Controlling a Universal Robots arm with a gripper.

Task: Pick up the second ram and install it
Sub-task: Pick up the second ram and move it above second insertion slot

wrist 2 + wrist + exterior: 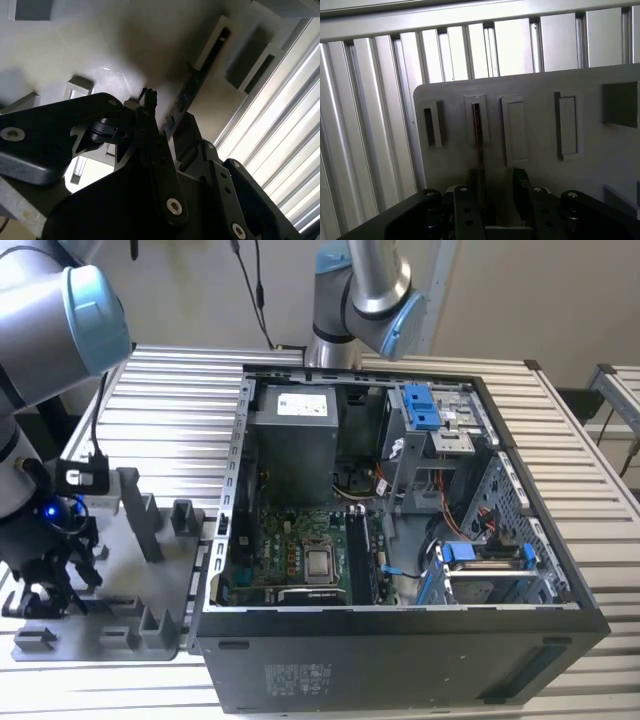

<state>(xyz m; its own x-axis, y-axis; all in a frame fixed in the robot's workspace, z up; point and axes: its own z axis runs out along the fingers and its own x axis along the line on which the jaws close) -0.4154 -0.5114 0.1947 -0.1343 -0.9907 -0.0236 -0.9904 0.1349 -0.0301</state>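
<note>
**A:** Where is the second ram (478,131), and which way does it run?

**B:** It stands on its thin edge in a narrow raised pocket of the grey tray (592,165). In the first wrist view it is seen edge-on, as a thin dark line with a reddish-brown tinge. Its long axis runs straight out from the end effector (495,184) toward the tray's rim and the slatted desk (370,125) past it.

**A:** What does the second wrist view add?

**B:** The flat face of the stick, a long dark strip with faint rectangular patches, slanting along its pocket.

**A:** And the end effector?

**B:** Its two black fingers (520,182) are spread, one on each side of the stick's near end, with a clear gap on one side. It is not pinching the stick. I cannot tell whether the nearer finger touches it.

**A:** And the exterior view?

**B:** There the end effector sits low over the tray, among its upright posts, at the exterior view's left. The opened black computer case (400,665) with its green motherboard (300,540) is just beside the tray, toward the exterior view's right. The tray is matte plastic and the desk is ribbed, shiny metal.
</note>
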